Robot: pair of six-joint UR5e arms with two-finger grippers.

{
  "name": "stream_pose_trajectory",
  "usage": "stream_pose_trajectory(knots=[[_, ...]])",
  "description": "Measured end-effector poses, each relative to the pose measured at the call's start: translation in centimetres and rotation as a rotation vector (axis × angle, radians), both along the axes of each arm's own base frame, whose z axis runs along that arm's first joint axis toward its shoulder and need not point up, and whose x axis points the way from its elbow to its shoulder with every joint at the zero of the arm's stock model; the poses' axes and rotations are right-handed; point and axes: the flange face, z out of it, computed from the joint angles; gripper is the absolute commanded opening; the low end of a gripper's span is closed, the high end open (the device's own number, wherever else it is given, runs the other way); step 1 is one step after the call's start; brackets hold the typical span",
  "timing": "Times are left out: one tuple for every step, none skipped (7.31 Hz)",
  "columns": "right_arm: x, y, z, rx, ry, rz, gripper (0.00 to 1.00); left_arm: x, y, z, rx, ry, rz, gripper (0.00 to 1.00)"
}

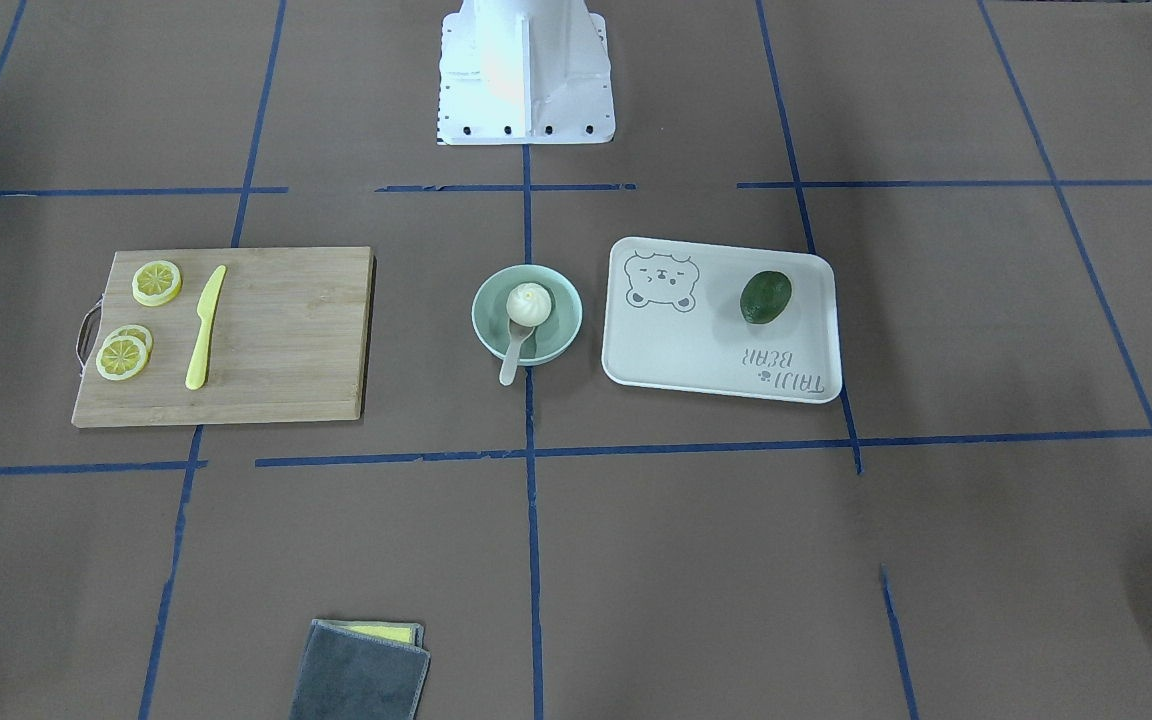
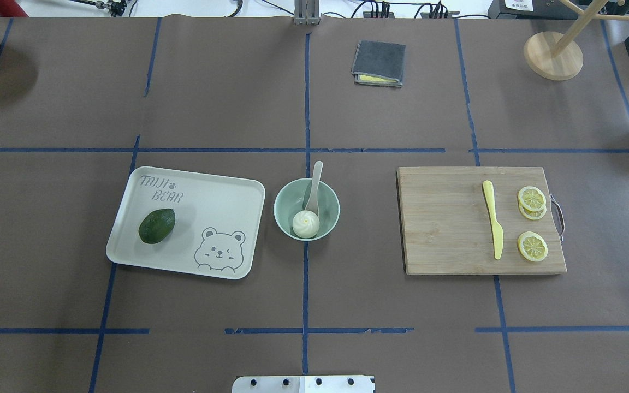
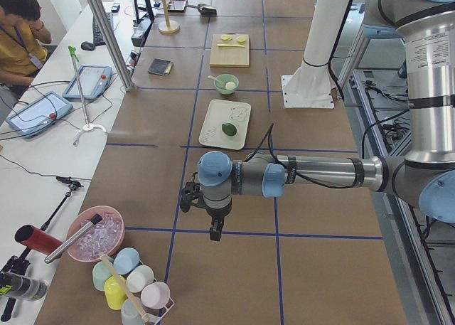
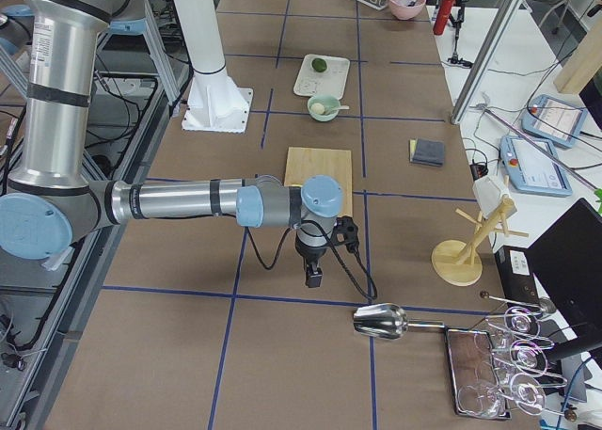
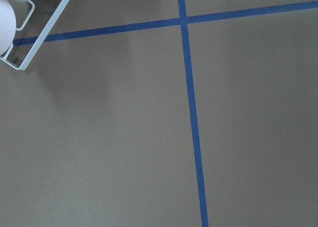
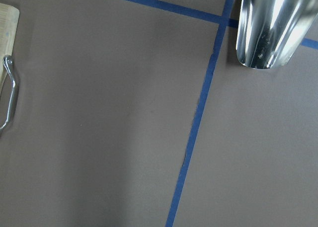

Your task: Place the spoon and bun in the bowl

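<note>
The pale mint-green bowl point(image 1: 564, 322) stands at the table's middle, also in the overhead view point(image 2: 332, 210). The white pleated bun point(image 1: 528, 303) lies inside it point(image 2: 306, 224). The beige spoon point(image 1: 513, 360) rests with its scoop in the bowl beside the bun, and its handle sticks out over the far rim point(image 2: 315, 177). My left gripper point(image 3: 215, 232) hangs over bare table far from the bowl. My right gripper point(image 4: 312, 279) hangs past the cutting board. Both show only in side views, so I cannot tell whether they are open or shut.
A cream bear tray point(image 2: 205, 202) with a dark green avocado point(image 2: 156, 225) lies left of the bowl. A wooden cutting board point(image 2: 445, 224) holds a yellow knife point(image 2: 493, 225) and lemon slices point(image 2: 532, 245). A grey cloth point(image 2: 379, 63) lies far back. A metal scoop point(image 6: 271, 26) lies near my right gripper.
</note>
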Motion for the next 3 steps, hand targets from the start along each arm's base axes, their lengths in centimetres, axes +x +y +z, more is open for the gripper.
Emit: stream_pose_trajectory(knots=[[0.19,0.00,0.02,-0.011,0.001,0.017,1.00,0.00,-0.04,-0.05,0.002,0.000,-0.001,1.00],[0.49,-0.02,-0.05,-0.040,0.003,0.060,1.00,0.00,-0.07,-0.08,0.003,0.000,-0.001,1.00],[0.79,-0.04,-0.15,-0.069,0.003,0.102,1.00,0.00,-0.08,-0.11,0.005,0.000,-0.001,1.00]])
